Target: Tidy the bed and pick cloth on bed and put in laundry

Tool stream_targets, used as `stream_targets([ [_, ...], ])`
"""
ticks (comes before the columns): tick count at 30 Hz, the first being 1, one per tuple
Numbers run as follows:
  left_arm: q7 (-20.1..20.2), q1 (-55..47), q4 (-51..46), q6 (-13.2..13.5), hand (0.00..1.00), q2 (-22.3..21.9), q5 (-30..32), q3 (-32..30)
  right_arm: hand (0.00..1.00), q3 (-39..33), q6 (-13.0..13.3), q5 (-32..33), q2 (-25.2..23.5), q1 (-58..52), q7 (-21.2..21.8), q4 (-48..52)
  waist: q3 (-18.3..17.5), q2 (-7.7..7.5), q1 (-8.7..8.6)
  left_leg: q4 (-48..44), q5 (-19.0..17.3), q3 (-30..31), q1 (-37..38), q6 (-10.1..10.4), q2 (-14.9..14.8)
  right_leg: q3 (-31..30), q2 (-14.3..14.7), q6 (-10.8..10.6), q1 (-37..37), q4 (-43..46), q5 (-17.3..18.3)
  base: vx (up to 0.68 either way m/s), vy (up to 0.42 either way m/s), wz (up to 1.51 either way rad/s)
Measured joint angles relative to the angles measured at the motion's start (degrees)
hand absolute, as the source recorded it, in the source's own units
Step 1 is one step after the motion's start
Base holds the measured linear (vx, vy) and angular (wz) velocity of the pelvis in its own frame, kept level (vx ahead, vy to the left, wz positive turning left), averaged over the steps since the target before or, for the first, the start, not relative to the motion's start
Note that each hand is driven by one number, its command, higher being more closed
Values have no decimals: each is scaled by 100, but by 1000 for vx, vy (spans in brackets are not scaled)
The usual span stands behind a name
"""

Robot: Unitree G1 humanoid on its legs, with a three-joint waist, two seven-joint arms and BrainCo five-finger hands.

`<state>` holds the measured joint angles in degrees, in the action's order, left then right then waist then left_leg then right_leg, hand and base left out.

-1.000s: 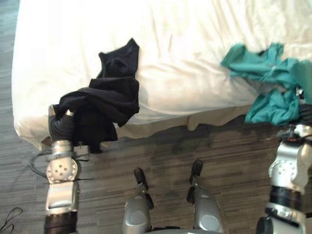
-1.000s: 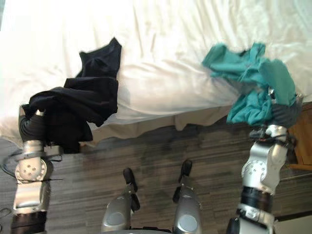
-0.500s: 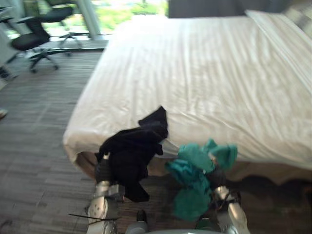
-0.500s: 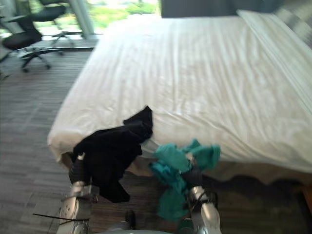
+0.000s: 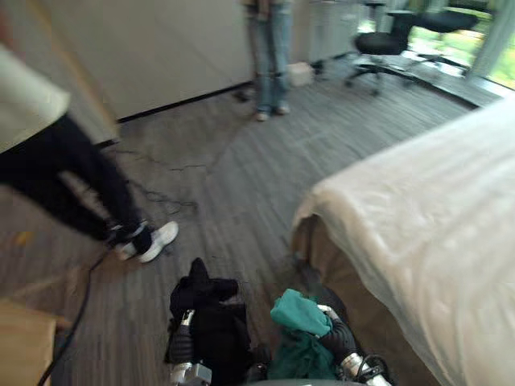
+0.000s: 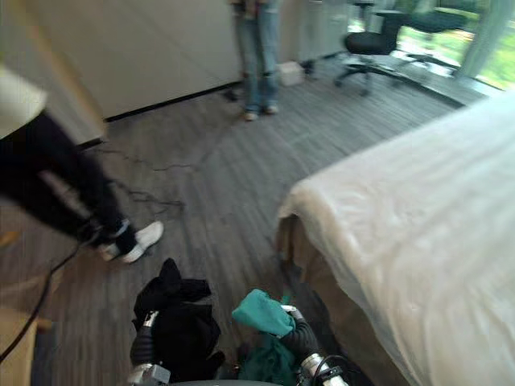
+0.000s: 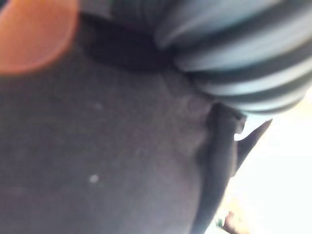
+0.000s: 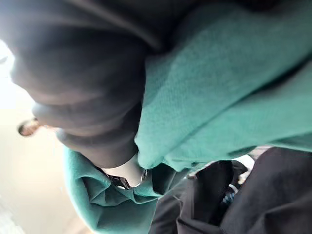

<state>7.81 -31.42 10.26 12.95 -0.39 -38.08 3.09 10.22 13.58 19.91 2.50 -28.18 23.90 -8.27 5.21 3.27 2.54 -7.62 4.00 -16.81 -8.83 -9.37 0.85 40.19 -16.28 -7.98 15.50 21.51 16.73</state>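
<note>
The black cloth (image 5: 211, 323) hung bunched over the left hand (image 5: 183, 344) at the lower centre-left of the head views, clear of the bed (image 5: 434, 233). It covered the top of the hand and draped down its side in a dark, matte heap with a peak sticking up. That hand was clenched on it, a silver finger tip showing at the cloth's edge; the left wrist view gave only fine-woven black fabric (image 7: 122, 170) against the cover. Just right of it, the teal cloth (image 5: 299, 314) sat crumpled on the right hand (image 5: 336, 336), a rounded fold on top and a looser tail below. That hand was closed on it too, and soft, slightly fuzzy teal folds (image 8: 219, 87) wrapped the hand in the right wrist view. The bed filled the right side, its pale, faintly striped sheet smooth over a rounded corner. Grey wood-grain floor (image 5: 233, 185) ran across the middle. A person in dark trousers and white shoes (image 5: 56, 161) stood at the left, another person in jeans (image 5: 269, 48) at the top, and a black office chair (image 5: 386, 44) stood at the upper right.
</note>
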Motion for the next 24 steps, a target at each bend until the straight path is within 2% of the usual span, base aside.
stream_targets([
  [2,20,117,181,-92,100,138,-13,12,100,-18,-43,-2,-46,166,-129,-45,189,-184,-22,19,-1,231,14,75,248,171,-46,55,-52,-325,-114,74,53,109],
  [3,35,219,369,-173,100,126,-14,75,100,-101,-108,5,-4,225,-174,-157,232,-204,16,146,-36,407,61,156,318,168,-88,144,-106,-67,-240,64,96,79],
  [4,83,256,464,-196,100,132,-21,114,100,-132,-157,26,38,253,-175,-231,257,-186,10,319,-22,538,158,197,345,170,-166,302,-176,252,-340,54,107,67],
  [5,142,274,560,-202,100,156,-16,209,100,-121,-167,26,95,248,-174,-288,304,-178,1,553,17,641,346,251,364,100,-303,605,-304,805,-534,53,98,67],
  [6,203,347,643,-195,100,226,-6,358,100,-103,-151,29,121,255,-167,-410,339,-120,-51,762,64,883,526,320,379,-294,-376,867,-578,1472,-620,51,94,66],
  [7,224,409,724,-191,100,273,3,411,100,-101,-151,34,107,259,-174,-499,371,-103,-63,820,89,990,543,356,380,-575,-278,725,-734,1614,-418,59,56,79],
  [8,232,562,888,-190,100,400,9,479,100,-83,-138,63,89,280,-184,-603,387,-184,-127,880,124,1243,556,397,381,-965,-55,555,-953,1604,-107,44,22,87],
  [9,231,721,1040,-189,100,515,21,569,100,-28,-137,109,92,308,-196,-686,439,-193,-183,900,128,1425,558,404,381,-1171,150,452,-1038,1436,48,37,6,72],
  [10,219,1020,1505,-770,100,745,46,795,100,-67,111,538,23,781,-393,-1352,504,-462,-470,1345,245,1501,1045,494,532,-2034,826,380,-703,-1174,-451,19,0,36],
  [16,219,1016,1542,-754,100,743,80,818,100,-75,118,539,19,891,-405,-1512,502,-461,-461,1345,226,1494,1060,521,528,-2036,837,381,-672,-1217,-451,0,0,-1],
  [20,216,1034,1907,-507,100,739,497,911,100,-181,65,540,26,1317,-677,-2141,466,-422,-363,1185,28,1317,1074,508,509,-2136,877,405,-585,-1353,-463,-1,-20,-16],
  [21,215,1089,1945,-356,100,747,620,955,100,-283,8,543,40,1436,-762,-2287,462,-398,-307,423,-359,1185,683,588,467,-2165,888,406,-631,-1346,-461,1,-24,-29],
  [22,207,1157,2043,-177,100,731,693,968,100,-344,-60,543,115,1599,-834,-2407,509,-265,-197,-479,-855,1085,248,706,306,-2259,972,425,-674,-1299,-451,10,-17,-32],
  [23,205,1180,2130,-98,100,722,737,967,100,-357,-97,544,168,1691,-892,-2463,556,-189,-152,-875,-1037,1038,115,720,198,-2313,1029,454,-664,-1272,-432,27,-6,-31],
  [24,205,1190,2246,33,100,661,744,959,100,-365,-174,547,272,1861,-946,-2582,630,-83,-140,-1570,-1257,984,-113,845,24,-2342,1111,497,-587,-1253,-372,57,10,-5],
])
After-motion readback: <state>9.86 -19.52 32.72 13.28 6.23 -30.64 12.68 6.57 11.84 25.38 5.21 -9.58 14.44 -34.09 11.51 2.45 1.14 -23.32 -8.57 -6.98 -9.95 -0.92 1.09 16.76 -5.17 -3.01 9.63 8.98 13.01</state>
